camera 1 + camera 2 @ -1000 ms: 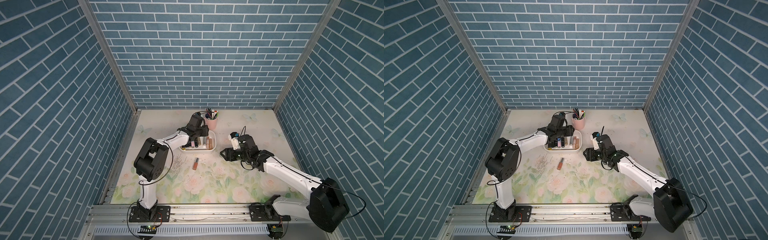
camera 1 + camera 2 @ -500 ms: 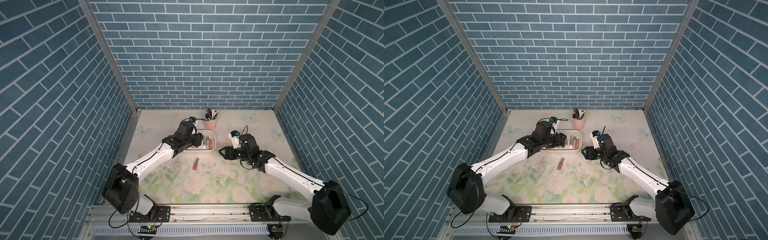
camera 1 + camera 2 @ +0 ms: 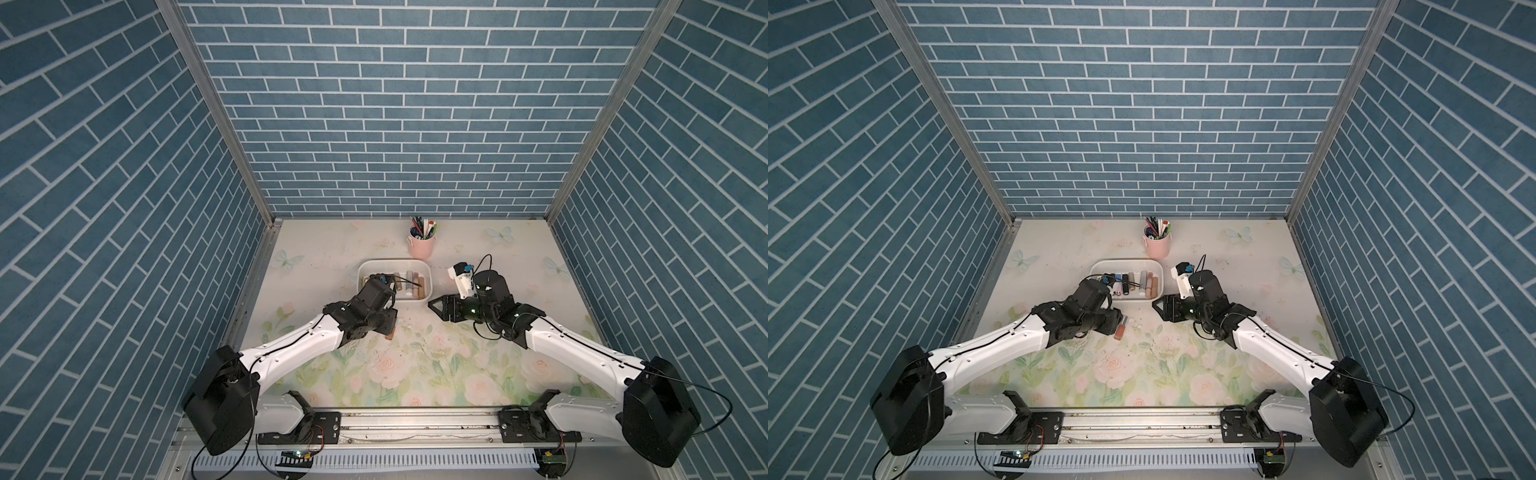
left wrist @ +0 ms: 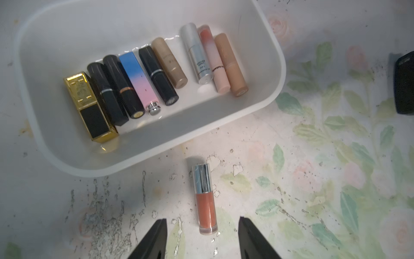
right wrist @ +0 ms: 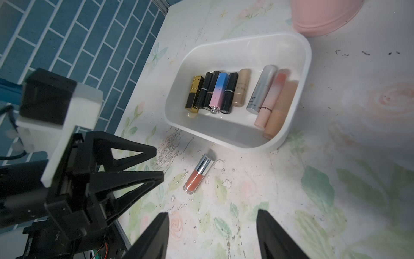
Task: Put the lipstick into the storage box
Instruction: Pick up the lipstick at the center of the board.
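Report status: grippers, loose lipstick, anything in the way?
Left gripper open, above lipstick, no grip. Right gripper open, empty. Lipstick lies on table outside storage box. Nothing between them.

From my remote station, the storage box (image 4: 282,74) looked like smooth, faintly glossy white plastic. Just outside its wall, the lipstick (image 4: 205,197) showed a mirror-bright metallic cap over a clear, glossy body, plastic or glass I could not tell. Inside the box, a gold case (image 4: 87,105) gleamed like polished metal beside a shiny black tube (image 4: 107,96), and a silver tube (image 4: 197,53) had a satin sheen. The floral table covering (image 4: 313,179) around the box was matt, scuffed and flaking.
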`<state>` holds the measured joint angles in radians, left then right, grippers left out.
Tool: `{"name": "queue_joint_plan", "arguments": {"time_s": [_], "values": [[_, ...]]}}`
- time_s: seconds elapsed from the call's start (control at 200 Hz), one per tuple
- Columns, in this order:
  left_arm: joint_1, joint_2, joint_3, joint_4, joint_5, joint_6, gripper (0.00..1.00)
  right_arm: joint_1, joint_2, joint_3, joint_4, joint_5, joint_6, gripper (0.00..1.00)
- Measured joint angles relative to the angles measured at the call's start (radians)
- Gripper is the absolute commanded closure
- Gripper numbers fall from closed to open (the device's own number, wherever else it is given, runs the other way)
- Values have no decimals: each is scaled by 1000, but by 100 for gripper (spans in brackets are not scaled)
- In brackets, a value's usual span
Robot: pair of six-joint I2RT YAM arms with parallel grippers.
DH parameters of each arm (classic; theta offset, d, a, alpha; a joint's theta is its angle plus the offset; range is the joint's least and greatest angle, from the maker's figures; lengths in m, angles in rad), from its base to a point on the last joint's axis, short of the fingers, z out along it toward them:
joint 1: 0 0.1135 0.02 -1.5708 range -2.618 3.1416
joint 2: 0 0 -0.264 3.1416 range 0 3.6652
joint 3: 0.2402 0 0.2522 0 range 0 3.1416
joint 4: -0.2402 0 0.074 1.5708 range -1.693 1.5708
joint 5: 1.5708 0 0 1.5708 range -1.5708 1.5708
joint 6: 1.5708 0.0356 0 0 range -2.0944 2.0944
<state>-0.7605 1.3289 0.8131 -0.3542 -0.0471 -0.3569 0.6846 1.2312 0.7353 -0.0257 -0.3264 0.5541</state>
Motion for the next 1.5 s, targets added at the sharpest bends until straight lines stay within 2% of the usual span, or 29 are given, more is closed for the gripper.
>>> {"name": "queue_joint_plan", "arguments": {"time_s": [0.55, 0.825, 1.245, 1.5], "values": [[-48, 212, -2, 12, -20, -40, 54, 9, 0, -18, 4, 10, 0, 34], [-51, 268, 19, 14, -21, -40, 55, 9, 1, -29, 3, 16, 0, 34], [-51, 328, 57, 11, -39, -39, 64, 9, 1, -29, 3, 27, -1, 34], [-51, 333, 61, 11, -39, -36, 82, 9, 1, -29, 3, 32, -2, 33]]}}
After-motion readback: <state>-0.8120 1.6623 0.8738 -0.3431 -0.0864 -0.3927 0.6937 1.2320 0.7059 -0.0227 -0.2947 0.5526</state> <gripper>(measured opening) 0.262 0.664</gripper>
